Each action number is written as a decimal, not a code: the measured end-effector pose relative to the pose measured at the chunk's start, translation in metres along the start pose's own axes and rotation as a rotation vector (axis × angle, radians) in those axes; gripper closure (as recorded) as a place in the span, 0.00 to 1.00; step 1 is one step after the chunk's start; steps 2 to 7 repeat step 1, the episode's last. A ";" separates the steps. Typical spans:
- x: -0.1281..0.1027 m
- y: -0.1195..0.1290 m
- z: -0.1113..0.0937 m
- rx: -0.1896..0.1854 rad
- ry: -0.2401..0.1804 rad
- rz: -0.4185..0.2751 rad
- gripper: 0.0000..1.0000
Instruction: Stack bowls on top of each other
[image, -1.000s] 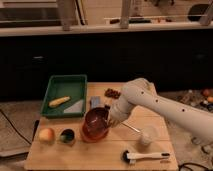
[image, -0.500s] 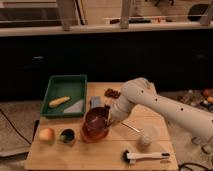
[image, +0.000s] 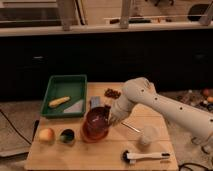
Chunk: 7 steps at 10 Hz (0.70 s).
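A reddish-brown bowl (image: 95, 125) is held by my gripper over the middle of the wooden table (image: 80, 155), above another bowl of the same colour whose rim shows beneath it. My gripper (image: 108, 119) is at the bowl's right rim, at the end of the white arm (image: 155, 102) that reaches in from the right.
A green tray (image: 65, 95) at the back left holds a yellow banana-like piece (image: 59, 101). An apple (image: 46, 134) and a small dark green object (image: 67, 135) lie at the front left. A white cup (image: 147, 136) and a brush (image: 145, 157) are at the front right. Dark pieces (image: 112, 93) lie at the back.
The arm and the bowl have hardly moved; the gripper stays at the bowl's right rim.
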 end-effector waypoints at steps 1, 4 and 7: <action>0.001 -0.002 0.001 -0.011 0.015 -0.014 0.98; 0.001 -0.002 0.001 -0.011 0.015 -0.014 0.98; 0.001 -0.002 0.001 -0.011 0.015 -0.014 0.98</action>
